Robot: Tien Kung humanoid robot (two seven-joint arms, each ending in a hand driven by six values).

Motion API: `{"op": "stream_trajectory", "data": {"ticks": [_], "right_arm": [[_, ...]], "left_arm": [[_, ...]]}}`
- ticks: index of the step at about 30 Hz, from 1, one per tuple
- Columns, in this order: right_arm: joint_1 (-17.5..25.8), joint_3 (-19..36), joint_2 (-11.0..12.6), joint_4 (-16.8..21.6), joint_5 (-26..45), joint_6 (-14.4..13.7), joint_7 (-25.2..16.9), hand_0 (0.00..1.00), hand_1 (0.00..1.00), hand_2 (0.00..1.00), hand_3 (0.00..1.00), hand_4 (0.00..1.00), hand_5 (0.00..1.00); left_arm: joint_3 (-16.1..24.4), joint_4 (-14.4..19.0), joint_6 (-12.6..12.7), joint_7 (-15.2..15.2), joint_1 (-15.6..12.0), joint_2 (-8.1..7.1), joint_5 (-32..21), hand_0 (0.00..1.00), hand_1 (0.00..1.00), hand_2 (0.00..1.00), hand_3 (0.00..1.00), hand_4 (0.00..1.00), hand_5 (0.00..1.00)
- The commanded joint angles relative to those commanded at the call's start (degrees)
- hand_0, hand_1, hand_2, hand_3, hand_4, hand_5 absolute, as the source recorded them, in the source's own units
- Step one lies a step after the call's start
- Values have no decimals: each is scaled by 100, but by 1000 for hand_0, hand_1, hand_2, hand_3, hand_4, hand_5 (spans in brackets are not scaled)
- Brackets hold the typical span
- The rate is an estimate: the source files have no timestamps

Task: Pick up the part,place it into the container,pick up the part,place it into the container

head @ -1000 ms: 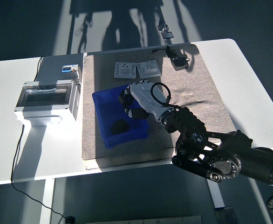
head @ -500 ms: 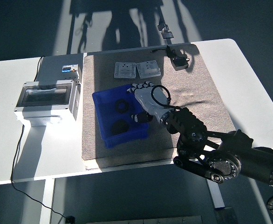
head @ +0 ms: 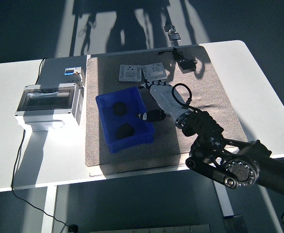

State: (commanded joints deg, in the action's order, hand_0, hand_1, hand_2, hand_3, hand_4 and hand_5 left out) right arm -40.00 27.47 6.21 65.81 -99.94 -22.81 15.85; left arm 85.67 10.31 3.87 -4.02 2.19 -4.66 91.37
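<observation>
Right hand (head: 157, 99) hangs just right of the bin (head: 125, 120), over the mat (head: 205, 104), with its fingers (head: 150, 86) stretched out and loose and nothing in its grasp. Its thumb tip, dark, sits close to the bin's right wall; whether it touches the rim is not clear. The arm reaches in from the lower right corner, over the desk (head: 258, 87); the left arm is not seen.

To the hand's left, inside the bin, lie two dark parts: one (head: 125, 130) nearer the front, one (head: 118, 108) toward the back. With both in the container, the task looks to be at or close to its end, on the release and pull-away after the second placing. The next move, as I judge it, calls only for drawing the hand clear to the right without knocking the bin wall.

Just beyond the fingertips lie two grey square plates (head: 143, 73) side by side on the mat. Farther off, up and right of the hand, a small dark gadget (head: 184, 62) with a cable rests near the mat's far edge. Well to the left, past the bin, stands a grey box (head: 47, 103) with a clear lid.
</observation>
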Motion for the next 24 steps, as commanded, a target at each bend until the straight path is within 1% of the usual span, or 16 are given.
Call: {"op": "stream_trajectory", "data": {"ticks": [4,5,10,11,13,16,17,19,22,23,24], "right_arm": [[474,520,279,367,671,-128,-521,992,876,886,769,908,369],[627,683,359,492,859,-167,-681,918,789,826,903,909,379],[1431,1522,777,1069,1922,-348,-1535,918,789,826,903,909,379],[1618,1706,850,1185,2163,-350,-1729,822,731,794,927,955,528],[1932,2013,944,1324,2558,-305,-2056,822,731,794,927,955,528],[2388,2451,977,1339,3178,-152,-2545,822,731,794,927,955,528],[2498,2553,966,1319,3352,-109,-2672,794,705,759,808,998,668],[2767,2809,923,1263,3766,-20,-2982,794,705,759,808,998,668],[3036,3009,867,1171,4370,-59,-3425,794,705,759,808,998,668],[3078,3051,855,1144,4593,-74,-3576,770,656,735,774,998,749],[3103,3090,848,1125,4782,-87,-3700,770,656,735,774,998,749]], "left_arm": [[-53,0,25,-3,-21,34,-100,674,572,438,559,608,857],[-75,0,34,-7,-28,45,-135,674,573,439,558,598,850],[-241,0,104,-27,-83,112,-353,674,573,439,558,598,850],[-285,0,118,-28,-97,124,-410,675,576,441,563,606,840],[-368,0,145,-33,-123,145,-509,675,576,441,563,606,840],[-444,0,171,-47,-154,177,-594,675,576,441,563,606,840],[-459,0,173,-52,-159,184,-605,675,584,451,580,617,834],[-493,0,172,-66,-171,203,-622,675,584,451,580,617,834],[-539,0,173,-73,-190,221,-653,675,584,451,580,617,834],[-561,0,176,-67,-196,225,-671,677,588,461,605,618,846],[-585,0,179,-59,-203,228,-693,677,588,461,605,618,846]]}}
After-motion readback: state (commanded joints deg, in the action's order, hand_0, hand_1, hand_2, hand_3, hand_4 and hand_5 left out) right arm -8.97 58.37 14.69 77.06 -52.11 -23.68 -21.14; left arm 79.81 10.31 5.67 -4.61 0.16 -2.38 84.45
